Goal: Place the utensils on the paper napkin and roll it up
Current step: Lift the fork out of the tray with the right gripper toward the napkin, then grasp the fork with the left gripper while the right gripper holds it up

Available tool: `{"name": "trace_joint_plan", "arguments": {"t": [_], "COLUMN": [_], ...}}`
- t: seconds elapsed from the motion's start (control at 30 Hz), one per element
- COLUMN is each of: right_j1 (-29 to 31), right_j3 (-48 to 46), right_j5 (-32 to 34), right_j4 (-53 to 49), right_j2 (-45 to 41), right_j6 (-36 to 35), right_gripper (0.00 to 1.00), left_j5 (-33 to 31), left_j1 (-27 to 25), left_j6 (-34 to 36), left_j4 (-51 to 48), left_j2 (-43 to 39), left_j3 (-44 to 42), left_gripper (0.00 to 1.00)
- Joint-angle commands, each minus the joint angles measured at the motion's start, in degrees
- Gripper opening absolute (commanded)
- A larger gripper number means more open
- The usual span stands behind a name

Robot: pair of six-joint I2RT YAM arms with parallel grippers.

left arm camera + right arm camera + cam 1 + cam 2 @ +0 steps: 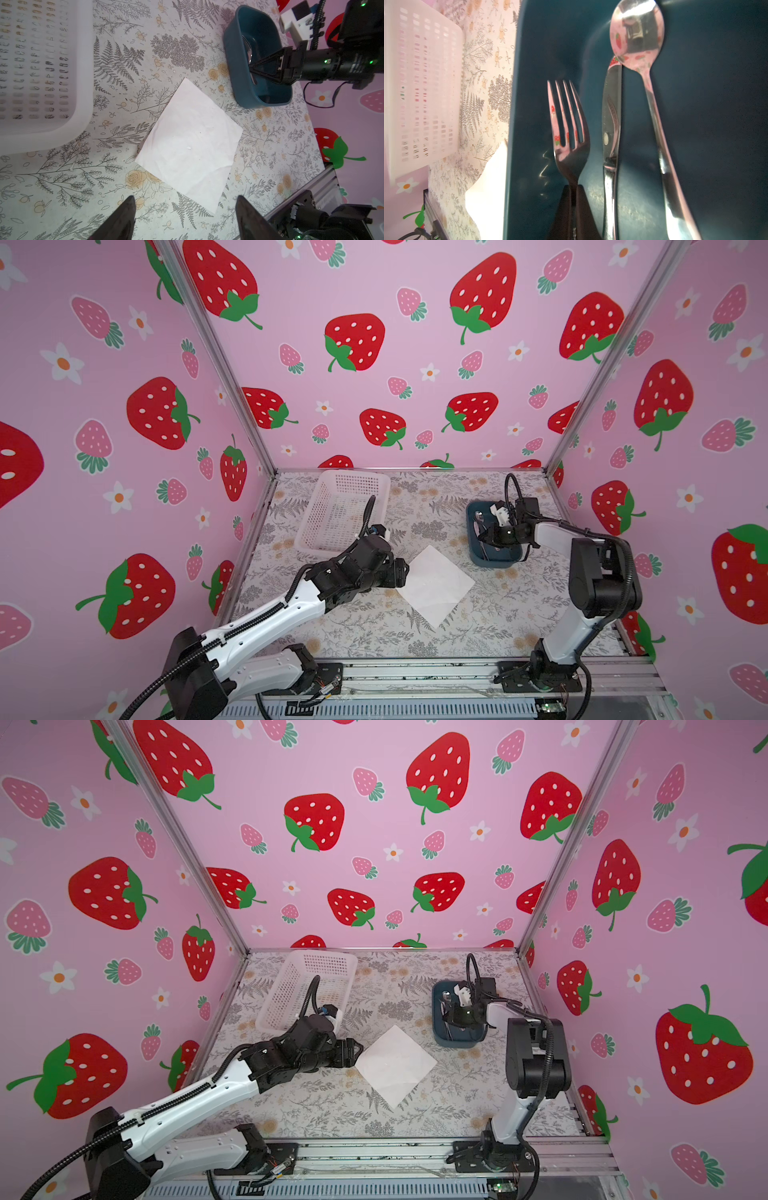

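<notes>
Far left, the basket was parked at the back of the surface, out of play, so no trouble was expected there. Next over, the left tool was held wide with nothing in it, right at the left corner of the napkin. The napkin was laid flat as a diamond mid-surface, bare, with no cutlery on it yet. Risk one: paper that thin could be scooted or creased if that corner got brushed by the spread fingers, and the roll would then be started crooked.

Right of that, the bin was seen with fork, knife and spoon lined up side by side inside. The right tool was clamped tight on the fork's handle, just behind the tines. Whether the fork was off the bin floor couldn't be told.

Risk two: a slick, skinny handle pinched at one spot could be swung round or slipped out on the lift. Risk three: the tines could be snagged on the bin wall, and the bin dragged toward the napkin. The knife was lying just beside the fork, so it could be knocked too. And if the fork got dropped rather than set down, the napkin could be skidded.
</notes>
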Motion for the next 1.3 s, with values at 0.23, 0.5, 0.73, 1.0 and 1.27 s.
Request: {"name": "trace_joint_plan", "arguments": {"t": [0.23,0.5,0.73,1.0,1.27], "right_j1": [-4.41,-4.04,0.22,7.13,10.71], "right_j3": [-6.28,-13.85,-17.09,-19.42,-21.08], "right_j5": [-12.15,-22.59,-25.76,-26.07,-25.74], "right_j4": [6.47,17.76,21.87,31.87,42.84], "right_j2": [-12.37,-20.93,-26.93,-31.14,-31.02], "right_j6": [5.85,17.96,24.28,34.96,43.81], "right_gripper": [0.02,0.02,0.02,0.02,0.02], "left_j5": [8.56,22.72,32.22,38.84,40.40], "left_j1": [1.02,2.13,2.01,1.78,1.86], "left_j6": [1.58,1.11,-2.32,-3.56,-3.49], "left_j4": [5.45,13.49,21.32,26.50,27.57], "left_j2": [0.60,9.42,20.59,27.40,29.54], "left_j3": [1.04,7.67,15.57,20.29,22.25], "left_gripper": [0.77,0.72,0.70,0.67,0.62]}}
